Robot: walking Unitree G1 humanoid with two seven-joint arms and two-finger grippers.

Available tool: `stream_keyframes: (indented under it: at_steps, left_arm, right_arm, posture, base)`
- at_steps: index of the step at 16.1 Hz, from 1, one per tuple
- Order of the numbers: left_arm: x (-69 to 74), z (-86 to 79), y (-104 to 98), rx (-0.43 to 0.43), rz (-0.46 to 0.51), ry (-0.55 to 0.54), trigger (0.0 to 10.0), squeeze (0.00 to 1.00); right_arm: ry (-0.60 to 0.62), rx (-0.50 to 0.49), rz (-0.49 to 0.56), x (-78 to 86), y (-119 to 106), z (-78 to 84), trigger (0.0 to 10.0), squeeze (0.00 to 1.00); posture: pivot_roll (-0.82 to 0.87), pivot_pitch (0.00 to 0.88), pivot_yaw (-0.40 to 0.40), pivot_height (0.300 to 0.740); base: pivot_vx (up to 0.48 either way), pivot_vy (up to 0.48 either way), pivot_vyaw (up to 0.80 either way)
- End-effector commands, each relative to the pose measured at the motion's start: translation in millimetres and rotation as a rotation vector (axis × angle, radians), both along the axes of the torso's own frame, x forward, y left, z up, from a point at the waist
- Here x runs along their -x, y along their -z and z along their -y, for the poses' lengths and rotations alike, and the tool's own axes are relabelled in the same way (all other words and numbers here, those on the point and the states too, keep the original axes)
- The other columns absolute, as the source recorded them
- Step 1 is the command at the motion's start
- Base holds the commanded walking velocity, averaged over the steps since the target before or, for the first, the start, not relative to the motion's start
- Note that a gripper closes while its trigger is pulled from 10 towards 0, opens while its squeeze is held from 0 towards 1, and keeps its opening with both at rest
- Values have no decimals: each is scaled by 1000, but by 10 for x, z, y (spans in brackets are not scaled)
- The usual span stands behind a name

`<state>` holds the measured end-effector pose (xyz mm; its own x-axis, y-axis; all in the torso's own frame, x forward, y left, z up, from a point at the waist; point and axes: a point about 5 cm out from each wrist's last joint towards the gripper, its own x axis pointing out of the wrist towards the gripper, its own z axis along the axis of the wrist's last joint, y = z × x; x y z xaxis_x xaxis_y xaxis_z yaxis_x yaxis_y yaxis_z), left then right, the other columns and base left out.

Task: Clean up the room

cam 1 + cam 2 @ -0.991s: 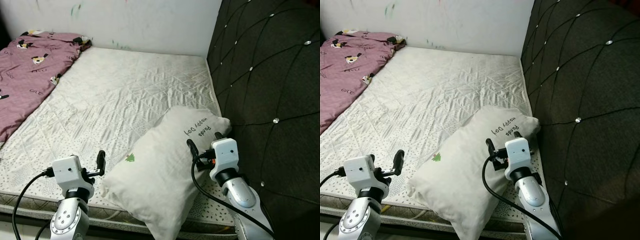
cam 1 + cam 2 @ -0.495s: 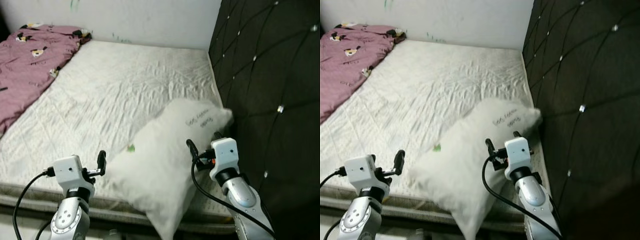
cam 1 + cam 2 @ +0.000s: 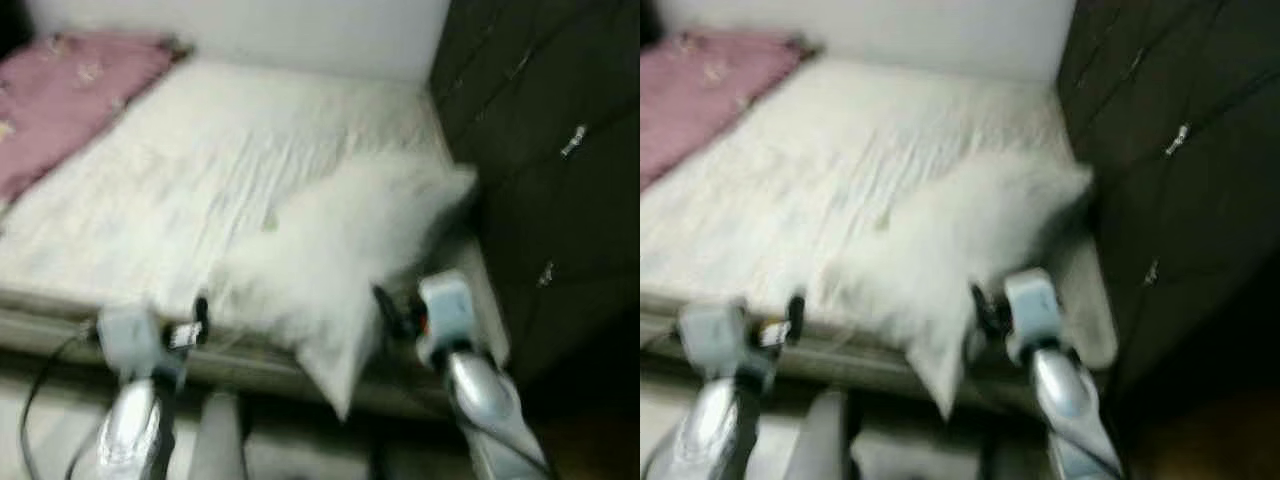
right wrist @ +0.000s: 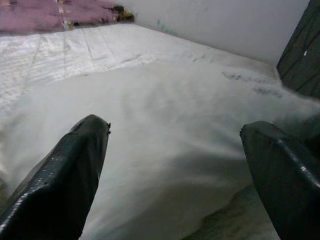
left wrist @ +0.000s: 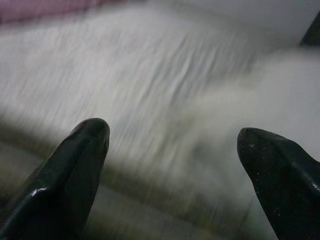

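Observation:
The head views are blurred by motion. A white pillow (image 3: pixel 345 245) lies askew at the near right corner of the bare mattress (image 3: pixel 200 150), one corner hanging over the bed's front edge. My left gripper (image 3: pixel 200 312) is held low before the bed edge, left of the pillow, open and empty (image 5: pixel 175 150). My right gripper (image 3: pixel 398 305) hovers just in front of the pillow's near right side, open, its fingers (image 4: pixel 75 170) spread wide with the pillow (image 4: pixel 175 110) ahead of them, not touching.
A pink blanket (image 3: pixel 75 85) covers the mattress's far left. A dark tufted headboard (image 3: pixel 545 150) walls the right side and a white wall (image 3: pixel 300 30) the back. A blurred grey shape (image 3: pixel 215 435) stands on the floor below the bed edge.
The whole picture has shifted and blurred: the camera has drawn back and tipped down, so the bed's front edge and the floor show. Both arms hold the same pose, grippers open.

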<state>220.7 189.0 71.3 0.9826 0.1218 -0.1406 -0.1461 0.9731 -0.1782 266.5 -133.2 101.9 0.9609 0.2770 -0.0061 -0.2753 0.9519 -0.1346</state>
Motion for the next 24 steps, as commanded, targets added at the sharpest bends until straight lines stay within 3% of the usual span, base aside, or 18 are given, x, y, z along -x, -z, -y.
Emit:
stream_keyframes:
  at_steps: [1,8,13,19,24]
  left_arm:
    - [-51,1,-69,-9,26,4,10000,0]
    - [-53,1,-68,-9,24,8,10000,0]
    - [-57,12,-61,-15,22,11,10000,0]
    - [-68,23,-70,-17,27,14,10000,0]
    - [-81,16,-71,-15,27,14,10000,0]
  right_arm:
    - [-8,-7,-12,17,16,0,10000,0]
    - [-26,2,-15,21,23,-25,10000,0]
    - [-42,-1,-27,18,43,-32,10000,0]
    - [-73,14,-34,10,52,-60,10000,0]
    - [-70,1,-31,1,44,-62,10000,0]
  posture:
    - [70,79,-42,602]
    - [70,80,-41,597]
    - [72,65,-44,540]
    - [70,72,-45,540]
    - [68,73,-43,540]
  base:
    - [0,0,0]
    - [0,0,0]
    - [0,0,0]
    - [0,0,0]
    - [0,0,480]
